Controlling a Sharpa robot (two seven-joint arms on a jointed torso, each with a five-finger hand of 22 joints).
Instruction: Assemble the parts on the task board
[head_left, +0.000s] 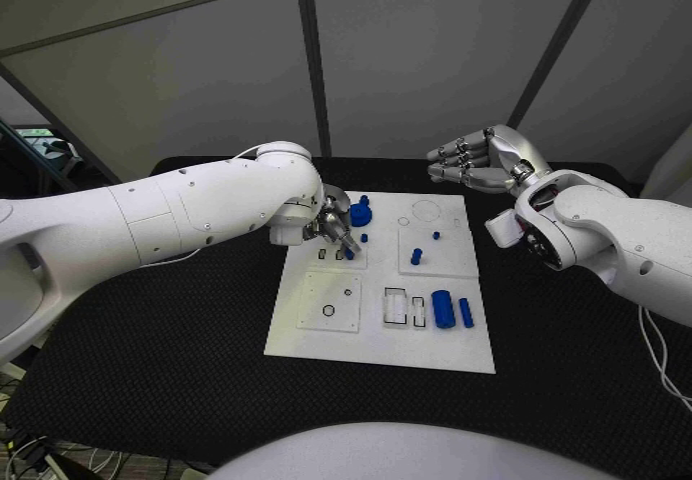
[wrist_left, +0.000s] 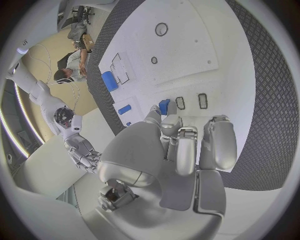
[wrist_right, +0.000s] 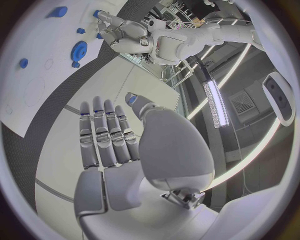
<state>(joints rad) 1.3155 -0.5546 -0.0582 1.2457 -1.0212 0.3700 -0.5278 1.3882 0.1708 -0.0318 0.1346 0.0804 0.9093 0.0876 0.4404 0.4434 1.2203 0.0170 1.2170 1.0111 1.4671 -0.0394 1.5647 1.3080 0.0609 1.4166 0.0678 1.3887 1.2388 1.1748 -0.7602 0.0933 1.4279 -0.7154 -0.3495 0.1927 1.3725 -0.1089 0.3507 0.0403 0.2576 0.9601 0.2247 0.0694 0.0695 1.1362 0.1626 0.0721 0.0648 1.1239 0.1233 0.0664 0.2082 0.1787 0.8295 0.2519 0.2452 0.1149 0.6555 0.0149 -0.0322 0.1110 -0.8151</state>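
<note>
Partway: left hand (head_left: 332, 222) pinches a small blue part (wrist_left: 164, 106) over the task board (head_left: 378, 345); right hand (head_left: 476, 160) idle, fingers part open, empty; several parts still loose.

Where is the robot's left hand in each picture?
Head view: the left hand reaches over the task board, near its far left corner.
Left wrist view: the same hand rises in the middle, fingertips above the board.
Right wrist view: it hangs over the board's edge.
Shared landmark: the blue gear beside it.
</note>
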